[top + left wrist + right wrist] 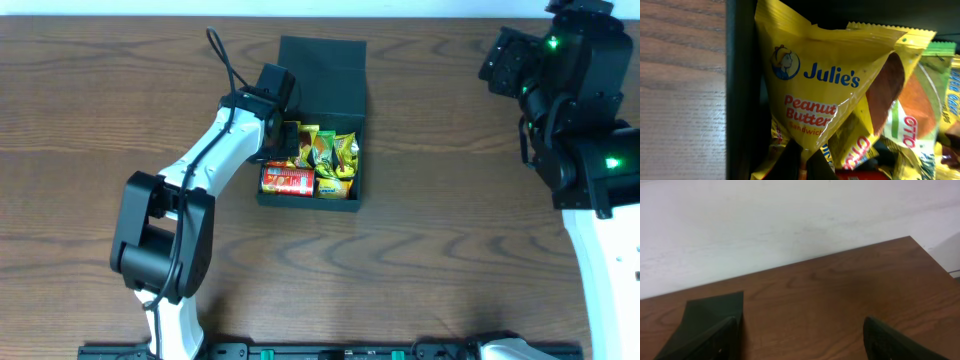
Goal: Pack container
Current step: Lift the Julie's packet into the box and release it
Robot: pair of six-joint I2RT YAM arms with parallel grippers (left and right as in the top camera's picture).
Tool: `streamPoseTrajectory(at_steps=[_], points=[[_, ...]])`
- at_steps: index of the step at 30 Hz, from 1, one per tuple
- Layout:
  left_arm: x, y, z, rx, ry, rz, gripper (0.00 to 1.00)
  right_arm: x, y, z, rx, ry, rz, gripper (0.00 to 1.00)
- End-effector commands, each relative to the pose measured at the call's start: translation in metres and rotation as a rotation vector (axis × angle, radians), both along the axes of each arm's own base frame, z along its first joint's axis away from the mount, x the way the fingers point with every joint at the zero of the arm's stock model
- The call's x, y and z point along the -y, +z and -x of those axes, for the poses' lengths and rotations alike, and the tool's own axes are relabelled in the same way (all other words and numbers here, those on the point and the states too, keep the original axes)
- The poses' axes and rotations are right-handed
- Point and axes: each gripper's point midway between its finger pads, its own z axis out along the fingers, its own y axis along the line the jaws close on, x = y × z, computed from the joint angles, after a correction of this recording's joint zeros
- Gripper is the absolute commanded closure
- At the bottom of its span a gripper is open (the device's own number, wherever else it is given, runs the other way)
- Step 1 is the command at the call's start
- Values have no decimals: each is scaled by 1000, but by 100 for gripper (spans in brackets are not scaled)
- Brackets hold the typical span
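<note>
The wooden table [450, 250] holds the dark green box [310, 204] near its middle, lid folded back. The left gripper [803, 167] is inside it, pinching a yellow packet [810, 85] above a red can [287, 180]. The right gripper [800, 327] hangs wide open, empty.

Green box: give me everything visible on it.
The container is a dark teal-green square box, cardboard by the look, sitting flat mid-table. Its hinged lid lies open toward the far edge. Inside lie yellow snack packets and a red chip can by the near wall. The left gripper reaches in over its left wall; contact can't be judged.
</note>
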Motion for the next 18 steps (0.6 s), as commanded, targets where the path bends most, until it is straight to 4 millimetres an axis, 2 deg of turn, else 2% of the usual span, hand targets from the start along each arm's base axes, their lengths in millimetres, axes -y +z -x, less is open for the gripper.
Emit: streamPoseTrajectory(at_steps=[1,2,4,5,8,11,18], points=[[-2,-2,-3,0,22,-4,94,5,1,0,0,-14,14,20],[-1,-2,-4,2,24,-3,88,5,1,0,0,-14,14,20],[-1,-2,-4,4,23,-2,50,5,1,0,0,-13,14,20],[-1,-2,-4,4,23,-2,43,5,1,1,-2,-13,15,20],[-1,0,-5,7,23,0,37,5,1,1,-4,-13,14,20],[3,10,-11,25,20,15,39,5,0,1,-3,-14,12,20],[26,75,-38,111,-27,111,42,4,0,1,-6,-9,9,21]])
